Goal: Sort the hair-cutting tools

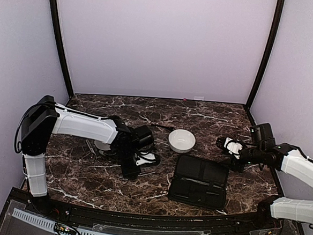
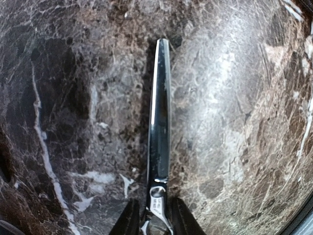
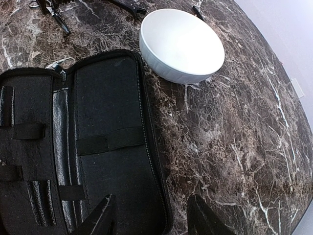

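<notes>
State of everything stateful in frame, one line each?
scissors: blades closed, not yet held
left gripper: closing on scissors
right gripper: open, empty
case: unzipped, lying open flat
bowl: upright, empty

Two bowls [image 1: 181, 141] [image 1: 103, 146], one case [image 1: 199, 181], at least two scissors [image 2: 159, 147] [image 1: 92, 150]

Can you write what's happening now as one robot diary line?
left tool: closing on scissors | right tool: open, empty, near open black case | white bowl: empty
</notes>
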Motion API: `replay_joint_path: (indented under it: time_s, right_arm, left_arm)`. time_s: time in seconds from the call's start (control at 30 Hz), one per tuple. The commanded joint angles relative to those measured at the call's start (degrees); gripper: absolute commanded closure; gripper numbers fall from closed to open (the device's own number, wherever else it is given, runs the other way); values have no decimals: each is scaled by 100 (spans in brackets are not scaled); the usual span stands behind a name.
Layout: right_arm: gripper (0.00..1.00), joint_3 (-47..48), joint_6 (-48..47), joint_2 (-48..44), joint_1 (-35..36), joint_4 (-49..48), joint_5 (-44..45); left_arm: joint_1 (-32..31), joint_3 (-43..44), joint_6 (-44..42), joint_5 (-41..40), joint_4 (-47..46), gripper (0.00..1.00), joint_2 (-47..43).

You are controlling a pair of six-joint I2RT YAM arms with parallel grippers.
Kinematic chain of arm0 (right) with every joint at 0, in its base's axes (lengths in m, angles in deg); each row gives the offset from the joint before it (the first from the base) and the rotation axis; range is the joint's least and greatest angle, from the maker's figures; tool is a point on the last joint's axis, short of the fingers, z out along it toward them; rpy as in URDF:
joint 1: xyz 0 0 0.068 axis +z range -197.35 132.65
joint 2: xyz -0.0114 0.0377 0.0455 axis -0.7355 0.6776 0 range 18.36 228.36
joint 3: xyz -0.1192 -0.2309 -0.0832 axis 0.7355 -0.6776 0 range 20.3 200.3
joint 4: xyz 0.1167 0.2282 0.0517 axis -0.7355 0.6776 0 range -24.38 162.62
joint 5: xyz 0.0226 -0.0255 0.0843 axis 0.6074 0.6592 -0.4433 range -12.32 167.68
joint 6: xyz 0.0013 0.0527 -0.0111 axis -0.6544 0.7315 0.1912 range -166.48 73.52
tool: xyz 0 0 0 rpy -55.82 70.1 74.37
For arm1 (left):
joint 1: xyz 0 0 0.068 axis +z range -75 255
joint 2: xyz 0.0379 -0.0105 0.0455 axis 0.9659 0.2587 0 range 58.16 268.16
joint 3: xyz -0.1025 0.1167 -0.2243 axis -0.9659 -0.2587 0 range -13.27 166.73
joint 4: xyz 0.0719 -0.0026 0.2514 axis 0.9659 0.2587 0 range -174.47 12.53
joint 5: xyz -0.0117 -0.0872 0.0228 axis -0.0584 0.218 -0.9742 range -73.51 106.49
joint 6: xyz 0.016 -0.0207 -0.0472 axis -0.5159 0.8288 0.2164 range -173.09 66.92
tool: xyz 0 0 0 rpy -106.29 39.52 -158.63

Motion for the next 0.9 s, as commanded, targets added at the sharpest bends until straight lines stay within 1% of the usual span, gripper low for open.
replay_joint_path:
  time_s: [0.0, 0.1, 0.2, 0.27, 0.43, 0.53, 0.6, 0.73, 0.87]
  right_arm:
    - [51, 61, 32, -93, -31, -140, 52]
    - [51, 42, 31, -136, -30, -154, 52]
    - [51, 46, 25, -141, -31, -144, 48]
    - [51, 41, 25, -166, -30, -159, 72]
    - [51, 46, 33, -180, -29, -163, 91]
    - [51, 44, 23, -183, -32, -169, 105]
    - [51, 62, 33, -172, -32, -156, 145]
    - [51, 40, 29, -212, -32, -162, 120]
    - [50, 121, 120, -250, -32, -151, 286]
  left_arm:
    - [5, -178, 90, -236, 194, 79, 70]
    - [-1, -216, 86, -323, 85, 86, 102]
    - [-24, -116, 109, -158, 135, 93, 102]
    - [-92, 67, 108, -75, 205, 95, 49]
    - [-385, 765, -38, -305, 451, 100, -119]
    - [-564, 1132, -235, -328, 546, 100, -120]
    - [-676, 1386, -339, -192, 572, 100, -97]
    - [-866, 1663, -523, -49, 604, 100, 1]
    - [-1043, 2065, -596, -130, 816, 100, 335]
